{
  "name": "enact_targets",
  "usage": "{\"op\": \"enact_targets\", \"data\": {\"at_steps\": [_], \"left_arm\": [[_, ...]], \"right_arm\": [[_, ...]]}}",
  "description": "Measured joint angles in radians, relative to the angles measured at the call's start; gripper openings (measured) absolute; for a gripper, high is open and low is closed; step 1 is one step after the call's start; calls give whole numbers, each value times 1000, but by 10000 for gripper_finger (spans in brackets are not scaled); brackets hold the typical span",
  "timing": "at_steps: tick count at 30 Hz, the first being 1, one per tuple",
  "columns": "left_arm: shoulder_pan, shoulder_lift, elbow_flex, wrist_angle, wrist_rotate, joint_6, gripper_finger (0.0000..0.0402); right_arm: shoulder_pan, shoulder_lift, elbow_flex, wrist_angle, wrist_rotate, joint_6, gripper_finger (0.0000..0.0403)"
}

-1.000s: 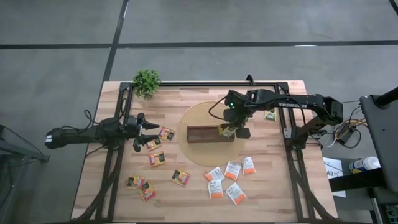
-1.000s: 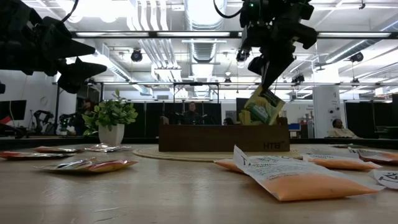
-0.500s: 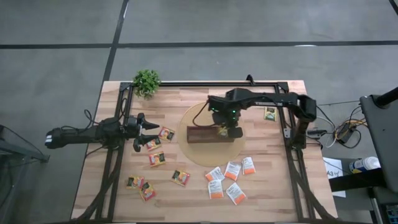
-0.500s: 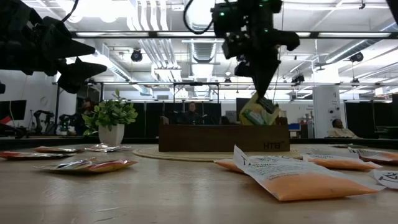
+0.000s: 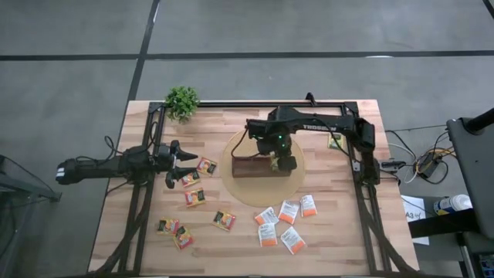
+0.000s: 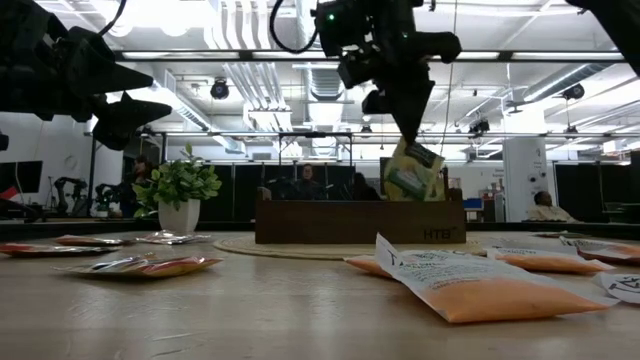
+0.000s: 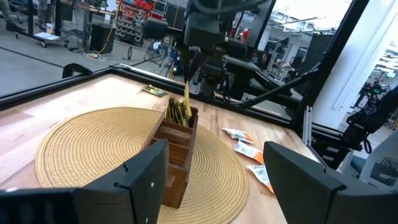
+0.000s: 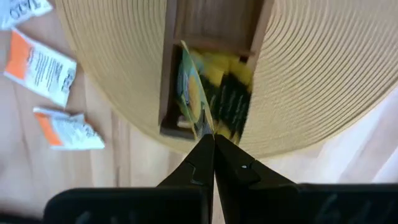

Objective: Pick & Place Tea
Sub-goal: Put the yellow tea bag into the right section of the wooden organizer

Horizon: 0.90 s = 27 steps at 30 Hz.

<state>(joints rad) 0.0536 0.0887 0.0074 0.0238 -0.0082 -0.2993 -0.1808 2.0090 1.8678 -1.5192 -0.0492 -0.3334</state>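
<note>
The right gripper (image 8: 213,142) has its jaws clamped on a green-yellow tea sachet (image 8: 194,99), hanging over the end compartment of the wooden box (image 5: 251,167), where like sachets stand. It has slid inward along the box since a second ago, so release looks near. The left gripper (image 5: 174,163) waits with jaws apart over the worktop (image 5: 340,224).

We saw a long dark-brown divided wooden box (image 5: 253,166) on a round straw-yellow woven mat (image 5: 231,185), itself on a pale wood-grain table (image 5: 324,232). A flat green-and-yellow tea sachet (image 6: 412,172) stood over the box. White-and-orange flat sachets (image 5: 287,211) and yellow-red-black square sachets (image 5: 194,198) dotted the wood. A small green leafy plant (image 6: 178,182) sat in a white pot.
</note>
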Motion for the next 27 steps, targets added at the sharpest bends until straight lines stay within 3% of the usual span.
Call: {"op": "enact_targets", "data": {"at_steps": [11, 16, 27], "left_arm": [[0, 0, 0, 0, 0, 0, 257], [0, 0, 0, 0, 0, 0, 257], [0, 0, 0, 0, 0, 0, 257]], "right_arm": [[11, 24, -23, -53, 35, 77, 8], [19, 24, -30, -40, 84, 64, 8], [20, 24, -34, -49, 79, 46, 8]]}}
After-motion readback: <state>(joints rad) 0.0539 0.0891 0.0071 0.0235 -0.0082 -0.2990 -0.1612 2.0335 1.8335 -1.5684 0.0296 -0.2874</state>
